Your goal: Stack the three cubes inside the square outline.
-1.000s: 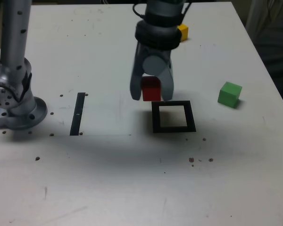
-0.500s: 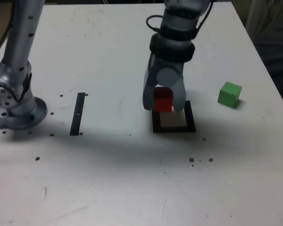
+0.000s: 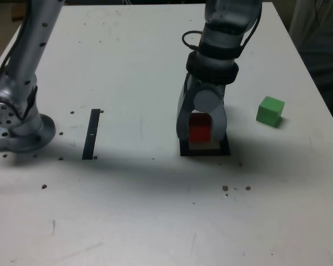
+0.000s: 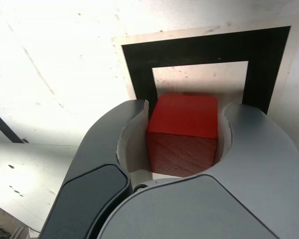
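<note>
Two cubes visible – red cube clamped in tool over outline, green cube apart; outline partly hidden.

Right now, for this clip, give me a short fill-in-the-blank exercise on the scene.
1. The gripper is shut on the ____ cube.
2. That cube hangs over the black square outline, which holds ____ other cubes.
3. The cube lying alone toward the exterior view's right is ____.

Missing words: red; no; green
</note>
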Controlling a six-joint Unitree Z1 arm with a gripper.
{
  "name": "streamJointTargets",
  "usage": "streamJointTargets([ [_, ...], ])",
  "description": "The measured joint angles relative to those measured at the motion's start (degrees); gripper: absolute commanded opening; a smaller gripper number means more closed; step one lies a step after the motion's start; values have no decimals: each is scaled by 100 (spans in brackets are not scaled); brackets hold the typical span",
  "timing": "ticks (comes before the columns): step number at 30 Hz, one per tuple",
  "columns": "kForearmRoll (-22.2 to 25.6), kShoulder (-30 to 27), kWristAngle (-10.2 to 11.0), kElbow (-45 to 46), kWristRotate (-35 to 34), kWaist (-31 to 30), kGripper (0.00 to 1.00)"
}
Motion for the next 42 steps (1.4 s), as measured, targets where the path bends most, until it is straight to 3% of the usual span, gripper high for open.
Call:
streamJointTargets([
  [2,-32,21,-13,-6,24,0,35],
  [7,-153,48,-13,-5,125,0,86],
  [9,-200,48,-13,8,145,0,98],
  [20,-374,-1,0,196,149,2,100],
  [30,-505,-624,376,688,150,229,100],
  [35,-386,-859,615,682,317,519,100],
  [42,-68,-870,745,205,728,1099,100],
])
